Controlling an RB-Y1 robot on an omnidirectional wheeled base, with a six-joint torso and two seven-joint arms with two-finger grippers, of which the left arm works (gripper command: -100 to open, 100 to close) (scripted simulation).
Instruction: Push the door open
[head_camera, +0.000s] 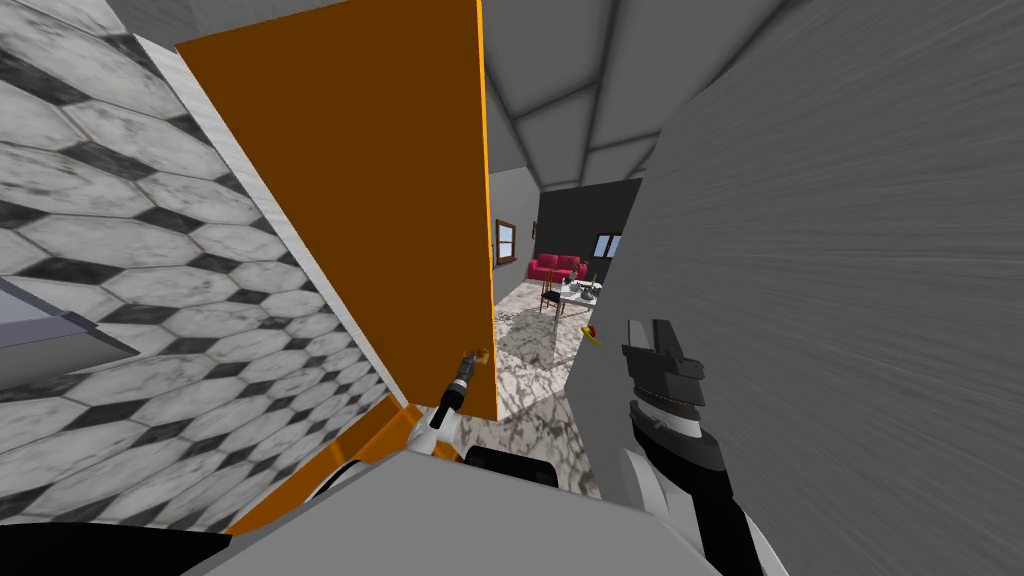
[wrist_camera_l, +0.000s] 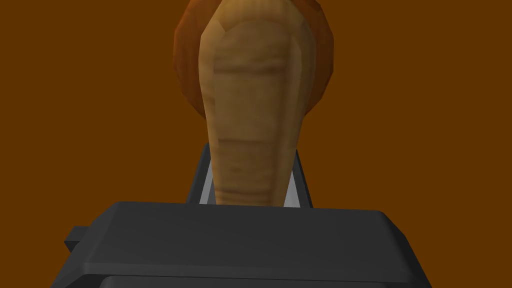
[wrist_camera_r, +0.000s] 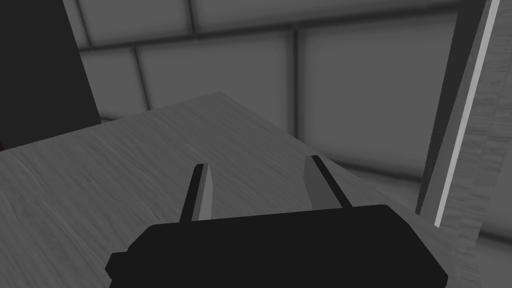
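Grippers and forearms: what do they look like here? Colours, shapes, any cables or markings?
Left gripper: dark grey box body, two thin light grey blade fingers with dark edges. Right gripper: same build, body near black. Right forearm: white shell with black and dark grey joint segments. Left forearm: slim, dark, then white. No cables or markings visible.

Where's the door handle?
The door handle sits low on the brown door near its free edge in the head view, gripped by the left pincer.

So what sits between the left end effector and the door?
The tan handle, pinched between the left end effector's fingers, in the left wrist view.
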